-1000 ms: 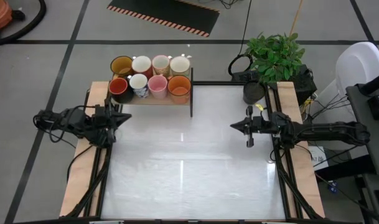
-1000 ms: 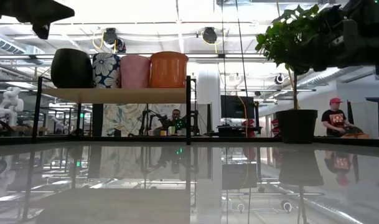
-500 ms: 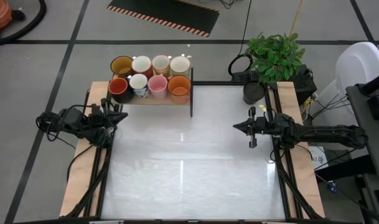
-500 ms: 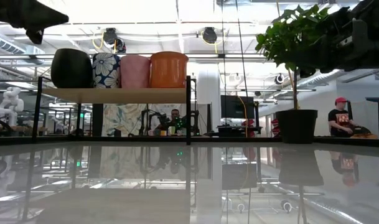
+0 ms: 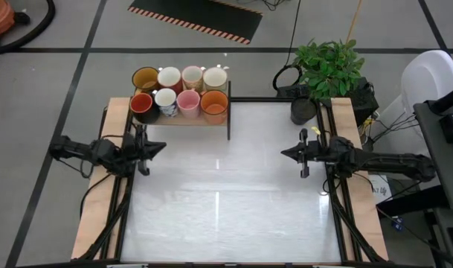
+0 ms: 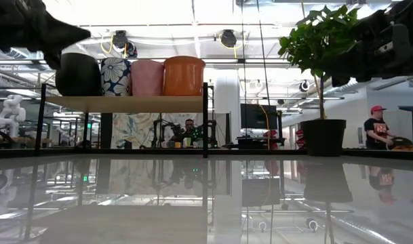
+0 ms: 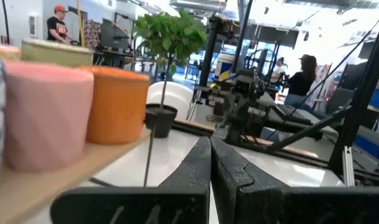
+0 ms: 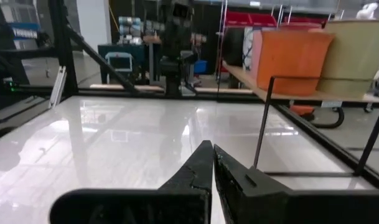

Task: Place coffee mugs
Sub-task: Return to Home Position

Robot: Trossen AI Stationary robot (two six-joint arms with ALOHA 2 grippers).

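White glossy tabletop (image 5: 219,208) fills the space between two wooden side rails, with a grey tiled floor around it and a busy workshop beyond. At the far left corner stands a raised wooden shelf (image 6: 125,103) on a dark frame, and all eight coffee mugs sit on it in two rows of four. The back row holds an amber-yellow mug (image 5: 145,78), a white mug (image 5: 169,77), a cream mug (image 5: 192,76) and another white one (image 5: 215,77). The front row holds a red-lined mug (image 5: 141,103) with a dark outside, a blue floral mug (image 5: 165,99), a pink mug (image 5: 188,100) and an orange mug (image 5: 214,100), each just beside the next. The left gripper (image 5: 162,147) hangs over the table's left edge just in front of the shelf, its jaws closed together on nothing. The right gripper (image 5: 283,153) hangs over the right side, facing it and well apart from it, its jaws likewise pressed together and empty. A plant (image 5: 326,67) in a dark grey pot (image 5: 302,110) stands at the far right corner. A person in a red cap (image 6: 379,129) sits in the room behind.
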